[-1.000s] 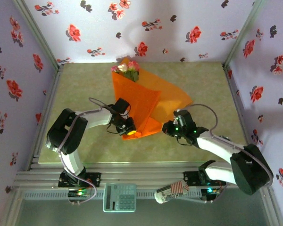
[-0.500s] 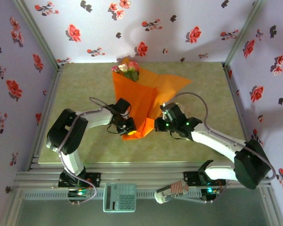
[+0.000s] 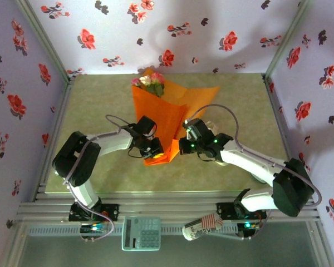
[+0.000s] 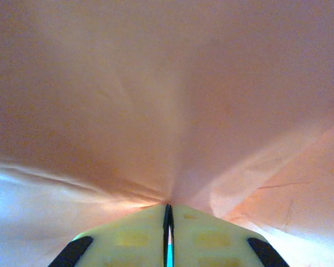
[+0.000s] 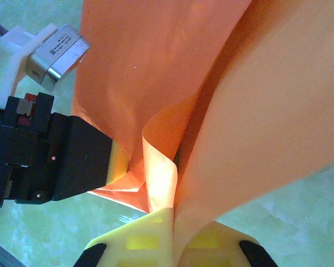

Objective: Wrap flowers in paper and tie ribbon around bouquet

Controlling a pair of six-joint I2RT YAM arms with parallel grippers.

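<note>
The orange paper lies folded into a loose cone on the green mat, with the pink and cream flowers sticking out at its far, wide end. My left gripper is nearly shut at the cone's narrow near end; its wrist view shows paper creased at the nearly shut tips. My right gripper is shut on the right flap of the paper, holding it over next to the left gripper's black body. A small pale patch behind the right wrist may be the ribbon; I cannot tell.
Purple flowered walls close in the mat on three sides. A metal rail runs along the near edge, with a grey keypad device in front of it. Bare mat lies left and right of the paper.
My right gripper has swung left with the paper's right flap, lifting it toward the left gripper. The left gripper has kept its place and is still nearly shut.
</note>
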